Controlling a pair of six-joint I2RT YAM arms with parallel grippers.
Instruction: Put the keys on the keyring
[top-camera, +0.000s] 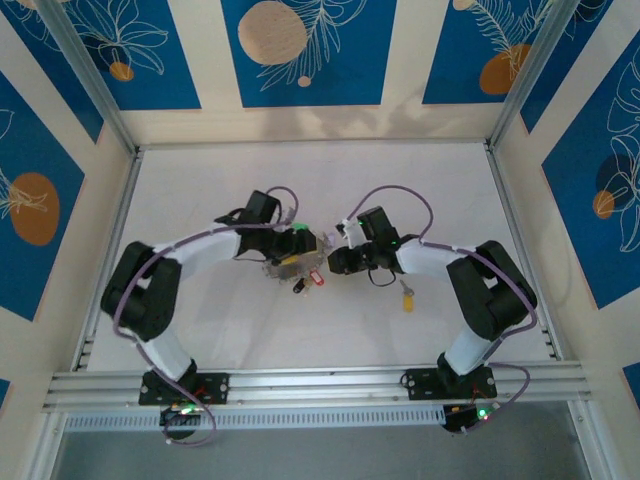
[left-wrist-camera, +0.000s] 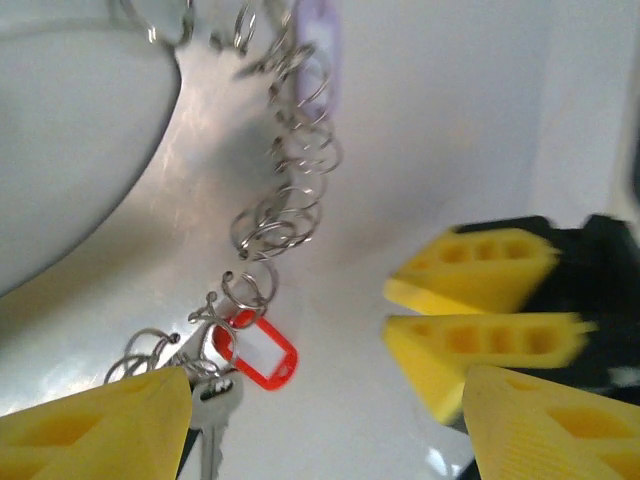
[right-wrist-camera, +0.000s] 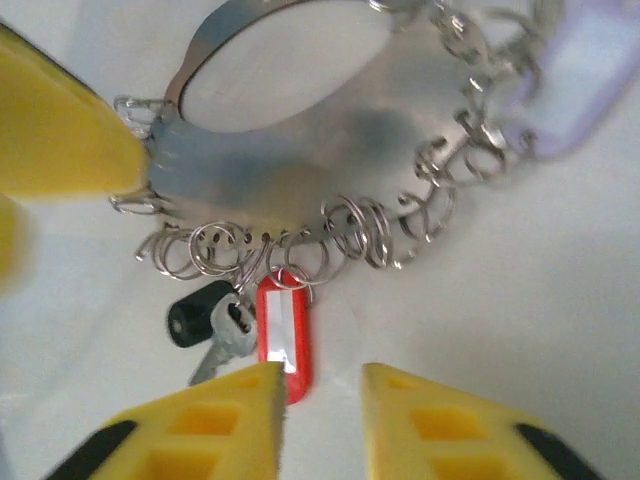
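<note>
The keyring (right-wrist-camera: 270, 170) is a broad grey metal loop with several small split rings along its edge. A red-tagged key (right-wrist-camera: 284, 335), a silver key (right-wrist-camera: 228, 335) and a black-headed key (right-wrist-camera: 190, 318) hang from those rings. A yellow-headed key (top-camera: 407, 298) lies loose on the table by the right arm. My right gripper (right-wrist-camera: 322, 375) is open a little, and the red tag's lower end sits just at its left fingertip. My left gripper (left-wrist-camera: 328, 385) stands wide open, its left finger (left-wrist-camera: 100, 430) above the keyring band (left-wrist-camera: 190, 200). The right gripper (left-wrist-camera: 392, 308) faces it closely.
Both grippers meet over the middle of the white table (top-camera: 230, 330), left gripper (top-camera: 300, 262) and right gripper (top-camera: 332, 262) almost touching. Raised walls and an aluminium frame (top-camera: 300, 382) border the table. A pale purple tag (right-wrist-camera: 585, 90) hangs off the keyring's far side.
</note>
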